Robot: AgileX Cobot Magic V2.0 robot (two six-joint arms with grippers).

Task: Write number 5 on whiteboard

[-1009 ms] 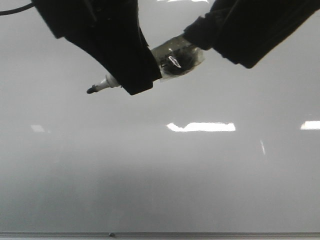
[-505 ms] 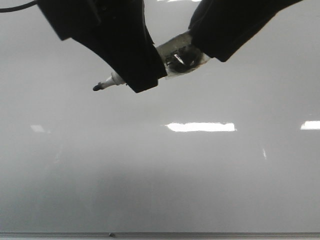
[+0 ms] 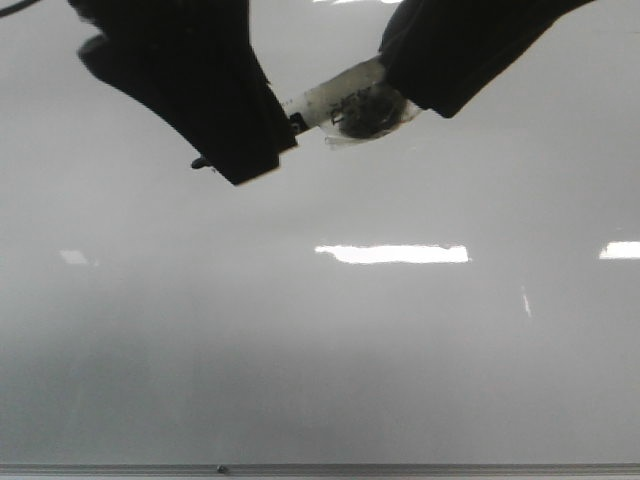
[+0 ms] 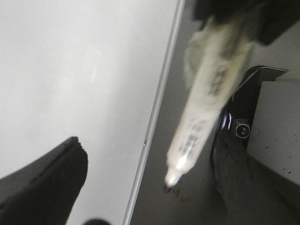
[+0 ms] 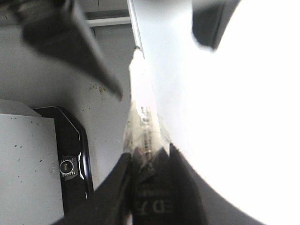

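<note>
The whiteboard (image 3: 400, 350) fills the front view, glossy and grey-white, with light reflections. No number 5 shows on it. My right gripper (image 3: 410, 80) is shut on a white marker (image 3: 340, 105) wrapped in clear tape. It holds the marker above the board, with the black tip (image 3: 200, 162) pointing left. My left gripper (image 3: 250, 165) is open around the marker's front part and hides its neck. In the left wrist view the marker (image 4: 201, 117) hangs between the spread fingers (image 4: 42, 183) without touching them. In the right wrist view the gripper (image 5: 147, 159) clamps the marker (image 5: 143, 101).
The board's thin grey frame edge (image 3: 400, 468) runs along the near side. Beside the board lies a dark grey surface (image 4: 187, 206) with a black device with a small lens (image 4: 241, 129) and a white speckled panel (image 5: 23, 164).
My left gripper has shifted left and up along the marker. Only the black tip now sticks out past it, and more barrel shows between the grippers. The right gripper stayed at about the same height.
</note>
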